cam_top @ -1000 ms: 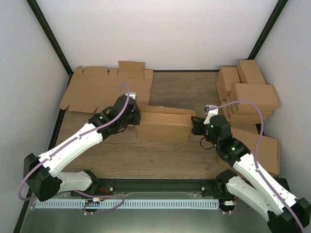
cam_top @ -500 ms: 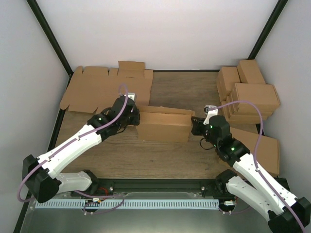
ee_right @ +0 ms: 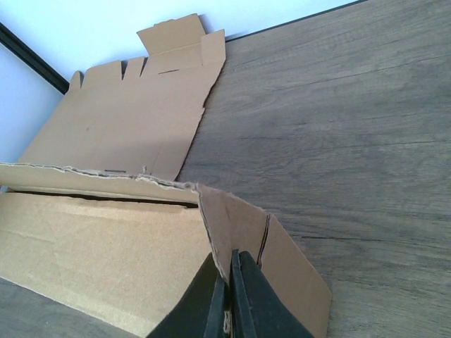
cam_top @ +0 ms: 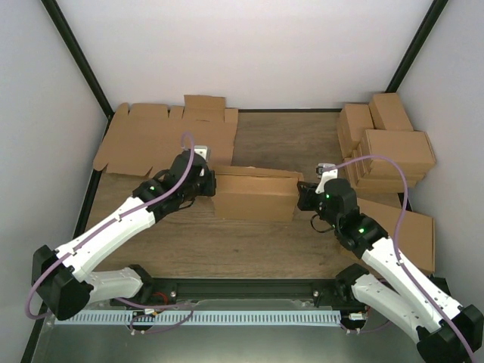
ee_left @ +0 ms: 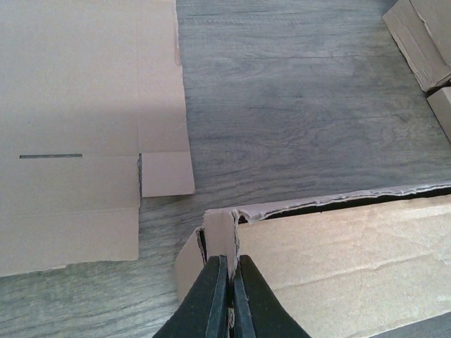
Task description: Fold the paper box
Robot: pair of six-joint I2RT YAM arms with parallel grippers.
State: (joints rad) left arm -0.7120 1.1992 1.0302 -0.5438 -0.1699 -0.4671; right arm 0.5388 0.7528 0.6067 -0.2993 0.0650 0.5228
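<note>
The paper box [cam_top: 255, 195] is a shallow brown cardboard shell held up above the middle of the table, its long walls partly raised. My left gripper [cam_top: 209, 181] is at its left end. In the left wrist view the fingers [ee_left: 215, 289] are shut on an upright corner tab of the paper box [ee_left: 338, 246]. My right gripper [cam_top: 302, 197] is at the right end. Seen from the right wrist, that gripper [ee_right: 227, 266] is shut on the edge of the slanting end flap [ee_right: 243, 225]. The inside of the box is mostly hidden.
A bundle of flat notched cardboard sheets [cam_top: 162, 136] lies at the back left, close behind the left gripper. Several closed cartons [cam_top: 386, 140] are stacked at the back right. Another flat brown piece [cam_top: 412, 231] lies under the right arm. A dark rail [cam_top: 249, 291] runs along the near edge.
The left and right grippers have hardly moved. Both stay clamped on the box, which has barely moved.
</note>
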